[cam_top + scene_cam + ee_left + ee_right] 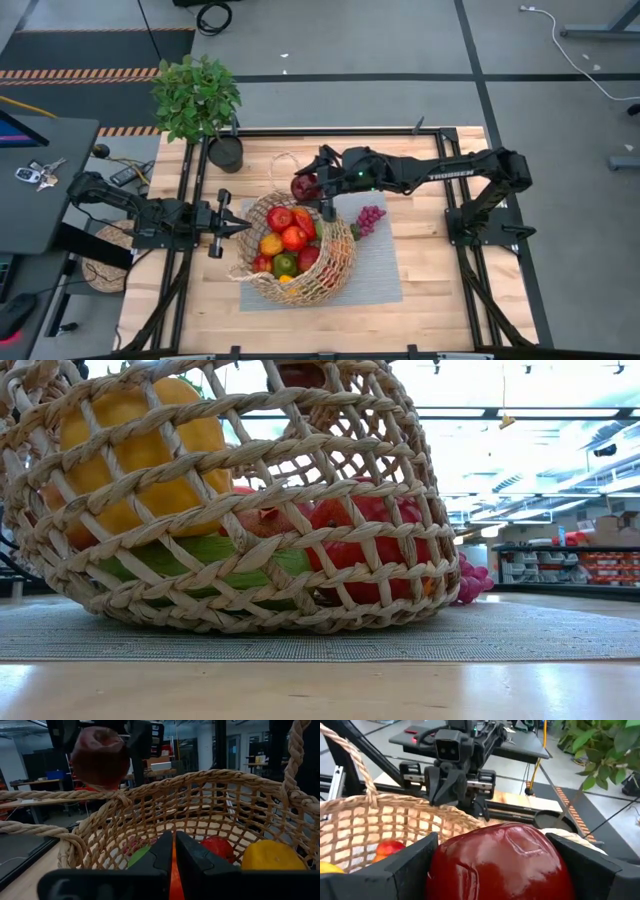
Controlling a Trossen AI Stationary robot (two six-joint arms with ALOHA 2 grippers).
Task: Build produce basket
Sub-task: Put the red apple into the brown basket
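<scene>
High view: The basket [296, 252] sat on a gray mat [380, 270] on the worktop [440, 300], full of fruit [288, 238]. The right gripper [310, 188] held a dark red apple [303, 186] over the far rim. Grapes [369, 219] lay just beside the basket.
Low view: The basket looked light and bendy, and it leaned.
Left wrist view: The left gripper [174, 851] had its jaws together, close to the rim.
Right wrist view: The jaws were clamped on the apple's sides. It looked hard, smooth and slippery, so a hold across its middle seemed best.
</scene>
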